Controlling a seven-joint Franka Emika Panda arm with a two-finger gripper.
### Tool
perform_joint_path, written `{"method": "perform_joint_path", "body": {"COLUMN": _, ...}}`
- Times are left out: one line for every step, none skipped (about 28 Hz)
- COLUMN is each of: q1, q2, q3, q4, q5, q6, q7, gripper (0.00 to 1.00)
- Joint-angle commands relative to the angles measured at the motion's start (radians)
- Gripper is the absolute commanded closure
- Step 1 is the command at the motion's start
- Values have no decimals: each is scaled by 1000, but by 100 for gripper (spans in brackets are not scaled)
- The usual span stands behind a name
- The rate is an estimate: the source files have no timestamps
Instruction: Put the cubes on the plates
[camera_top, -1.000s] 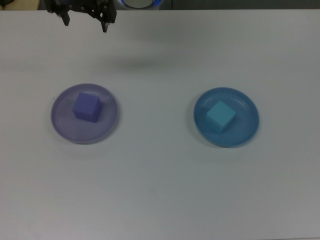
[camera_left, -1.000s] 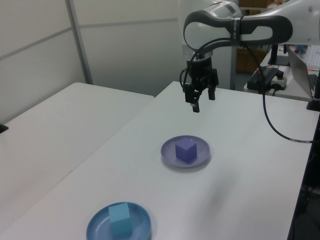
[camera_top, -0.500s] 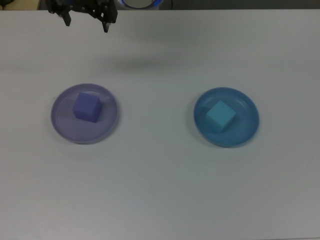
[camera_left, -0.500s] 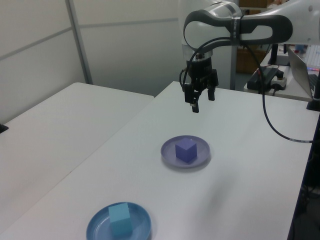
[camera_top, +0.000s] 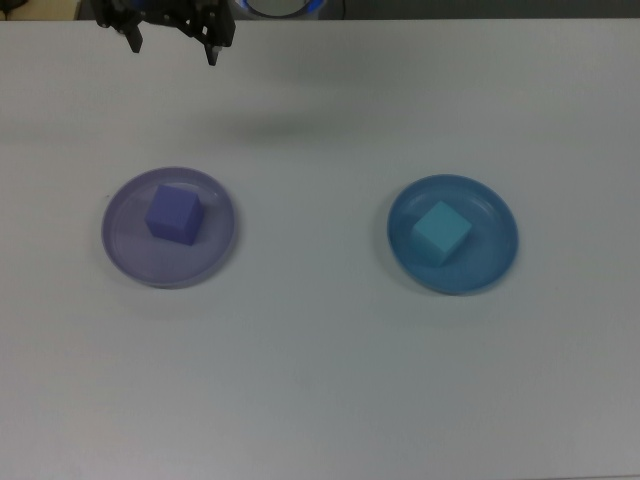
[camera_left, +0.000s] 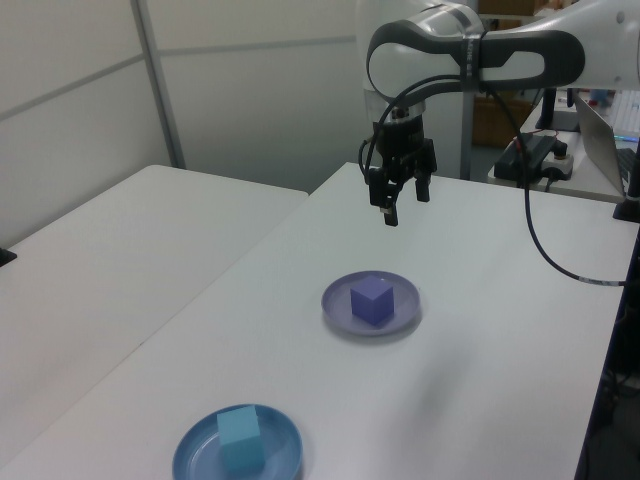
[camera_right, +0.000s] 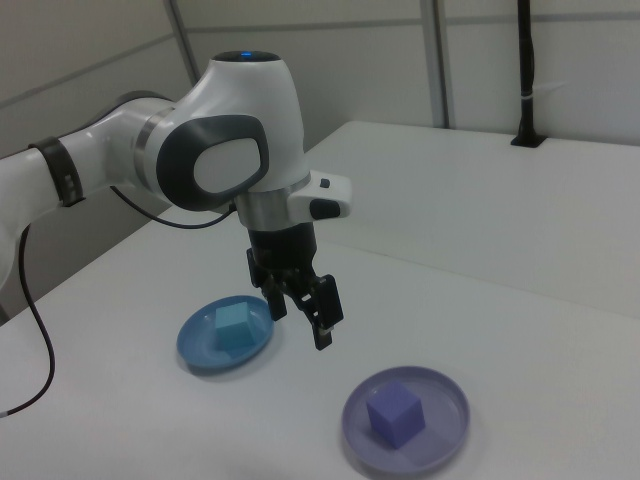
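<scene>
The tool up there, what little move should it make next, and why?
Probably none beyond staying clear: the purple cube already sits on the lavender plate, the turquoise cube on the blue plate, and the tool hangs open and empty above the table.

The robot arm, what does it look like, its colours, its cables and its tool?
The arm has glossy white rounded shells with dark grey joint covers and a small blue light on top. A black cable hangs from it. The tool is black with two slim fingers.

You have a white table (camera_left: 500, 330), a second white table (camera_left: 120, 260) beside it, a laptop (camera_left: 605, 135) behind.
</scene>
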Motion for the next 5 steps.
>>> {"method": "perform_joint_path", "body": {"q1": 12, "q2": -11, "q3": -11, "q4": -17, "q5": 19, "q6": 6, "q7": -11, "gripper": 0}}
{"method": "perform_joint_path", "body": {"q1": 12, "q2": -11, "q3": -11, "q4": -17, "q5": 19, "q6": 6, "q7": -11, "gripper": 0}}
{"method": "perform_joint_path", "body": {"q1": 13, "q2": -11, "q3": -11, "q4": -17, "q5": 19, "q6": 6, "q7": -11, "gripper": 0}}
{"method": "perform_joint_path", "body": {"q1": 13, "q2": -11, "q3": -11, "q4": -17, "q5": 19, "q6": 6, "q7": -11, "gripper": 0}}
{"method": "perform_joint_path", "body": {"q1": 15, "q2": -11, "q3": -11, "q4": -17, "q5": 19, "q6": 6, "q7": -11, "gripper": 0}}
